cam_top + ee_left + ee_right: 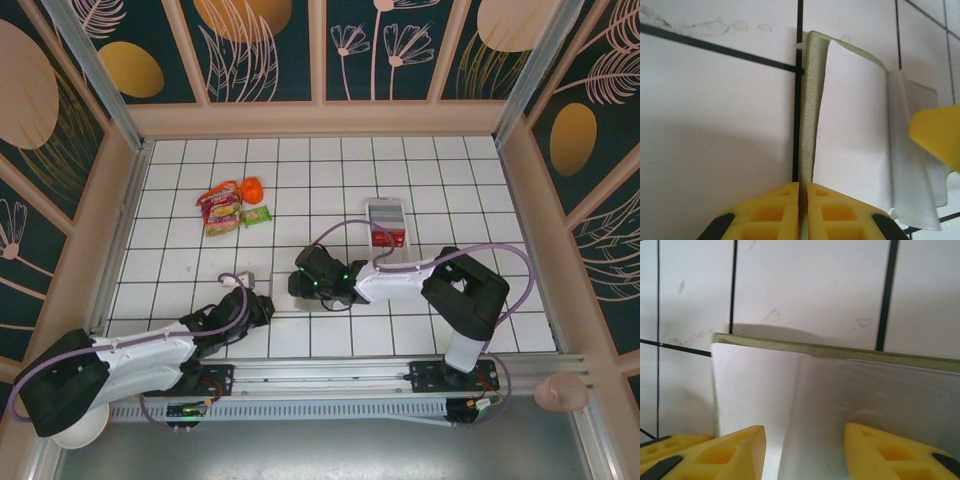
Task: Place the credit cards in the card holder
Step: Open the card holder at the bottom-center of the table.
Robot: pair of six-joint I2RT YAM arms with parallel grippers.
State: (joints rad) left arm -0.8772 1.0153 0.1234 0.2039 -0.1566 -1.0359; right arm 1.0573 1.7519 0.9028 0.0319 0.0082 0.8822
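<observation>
Two pincers at the open card holder (812, 100).
Left pincer (800, 192) pinches its olive edge, which rises straight ahead from the fingertips; right pincer (805, 440) is spread, the holder's pale inside between its fingers.

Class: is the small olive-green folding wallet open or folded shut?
Open. The small olive-green folding wallet shows its pale inside spread beside the green flap that the left gripper pinches.

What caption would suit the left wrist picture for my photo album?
Left gripper shut on the olive edge of the open card holder, on a white tiled table.
</observation>
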